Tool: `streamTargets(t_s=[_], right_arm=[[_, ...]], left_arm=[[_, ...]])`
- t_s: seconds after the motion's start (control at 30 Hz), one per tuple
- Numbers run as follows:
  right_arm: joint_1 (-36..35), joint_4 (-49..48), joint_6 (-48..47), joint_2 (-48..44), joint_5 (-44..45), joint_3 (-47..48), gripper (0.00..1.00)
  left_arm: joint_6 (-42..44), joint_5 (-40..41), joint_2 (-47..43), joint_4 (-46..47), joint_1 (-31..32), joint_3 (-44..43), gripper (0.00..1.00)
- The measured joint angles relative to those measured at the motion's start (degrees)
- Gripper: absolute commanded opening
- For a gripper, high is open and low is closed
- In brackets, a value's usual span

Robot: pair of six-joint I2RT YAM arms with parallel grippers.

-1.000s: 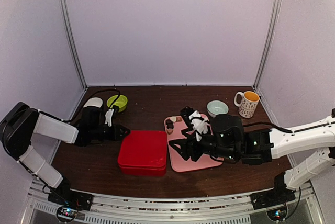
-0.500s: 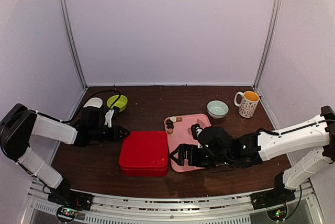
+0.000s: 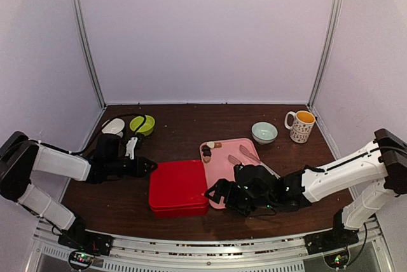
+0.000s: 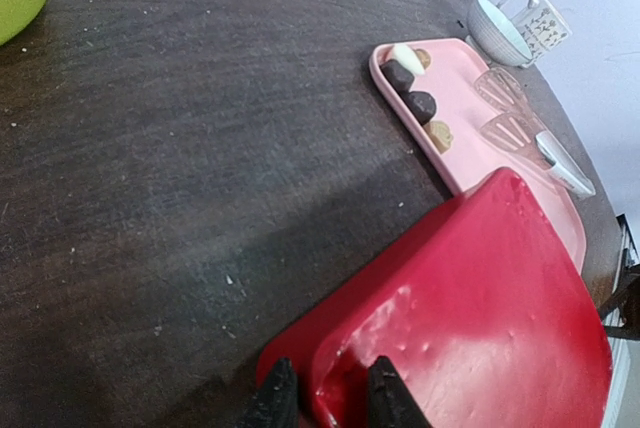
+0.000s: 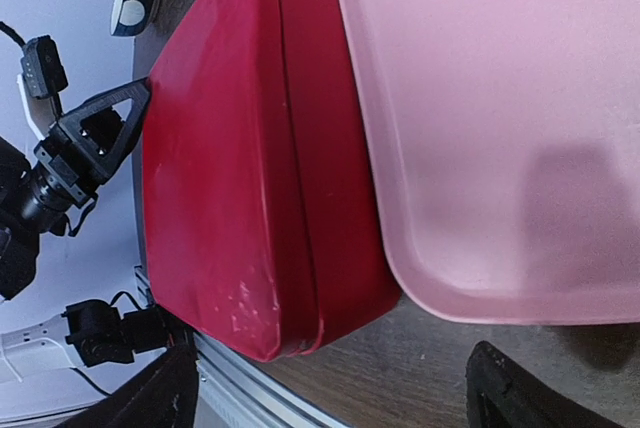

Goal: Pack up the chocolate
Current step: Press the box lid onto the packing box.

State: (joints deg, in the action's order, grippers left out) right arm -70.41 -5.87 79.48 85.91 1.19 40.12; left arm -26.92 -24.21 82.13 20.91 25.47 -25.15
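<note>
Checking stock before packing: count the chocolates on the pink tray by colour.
Cream chocolate: 1
Dark chocolates: 2
Light brown chocolates: 2
Total: 5

White-shelled left arm [image 3: 60, 163] and right arm [image 3: 346, 169], black joints, black left gripper [image 3: 152, 166], black right gripper [image 3: 212, 191], looping black cables [image 3: 124, 117], red-green base lights [image 3: 79, 259].
</note>
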Motion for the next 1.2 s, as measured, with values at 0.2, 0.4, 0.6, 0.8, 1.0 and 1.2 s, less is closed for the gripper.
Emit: streamTargets(t_s=[0.2,0.4,0.6,0.8,1.0,1.2], right_arm=[[-0.4,-6.5,3.9,4.0,-3.1,1.0,0.79],[-0.6,-8.9,7.8,6.4,-4.6,1.0,0.68],[-0.5,-12.5,10.9,8.4,-4.5,0.7,0.58],[-0.1,-15.6,12.6,9.7,-4.6,-0.5,0.43],[-0.1,-18.0,14.3,9.5,-4.8,-1.8,0.35],[-0.1,-21.3,16.3,10.4,-5.3,-2.4,0.30]], left_arm=[[-0.2,0.0,-1.0,-0.5,0.5,0.7,0.22],[-0.2,0.0,-1.2,-0.7,0.6,0.8,0.22],[-0.3,0.0,-1.2,-0.5,0.7,0.9,0.22],[-0.3,0.2,-1.2,0.0,0.8,1.2,0.22],[-0.7,0.7,-1.2,0.5,0.9,1.3,0.22],[-1.2,2.0,-1.2,1.6,1.0,1.7,0.22]])
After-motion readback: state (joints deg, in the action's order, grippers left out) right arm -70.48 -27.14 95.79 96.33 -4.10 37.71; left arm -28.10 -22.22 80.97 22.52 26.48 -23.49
